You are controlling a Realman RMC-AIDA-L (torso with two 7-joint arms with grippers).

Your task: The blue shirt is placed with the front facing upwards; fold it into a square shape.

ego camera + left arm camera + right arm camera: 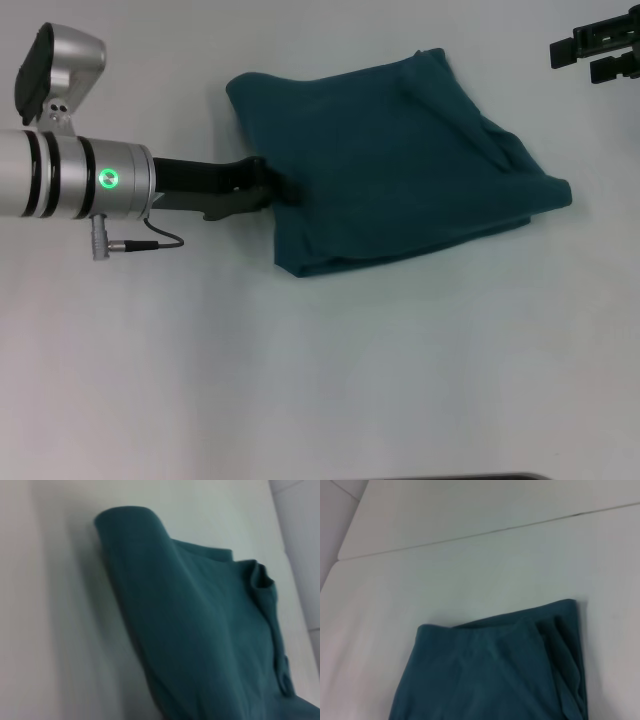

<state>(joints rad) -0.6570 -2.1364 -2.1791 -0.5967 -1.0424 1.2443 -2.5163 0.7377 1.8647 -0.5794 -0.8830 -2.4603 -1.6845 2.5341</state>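
Lettering and label are nowhere readable on the blue shirt [400, 165]: it lies folded into a rough, skewed square on the white worktop [300, 380], slightly right of centre and towards the far side, showing only plain teal cloth. The left arm reaches in level from the left edge, its silver wrist lit by a green ring, and the left pincer [272, 186] is at the shirt's left edge, its dark fingers closed on the fabric there. The right pincer [598, 52] sits at the far right corner, well apart from the shirt, its black fingers spread with nothing between them. The left wrist view shows what the head view does not: a rounded, rolled fold of the shirt [200, 630] lifted off the worktop, with layered edges along its other side. The right wrist view shows one corner of the shirt [510, 670], with stacked layers at one edge, and a seam line across the worktop beyond it.
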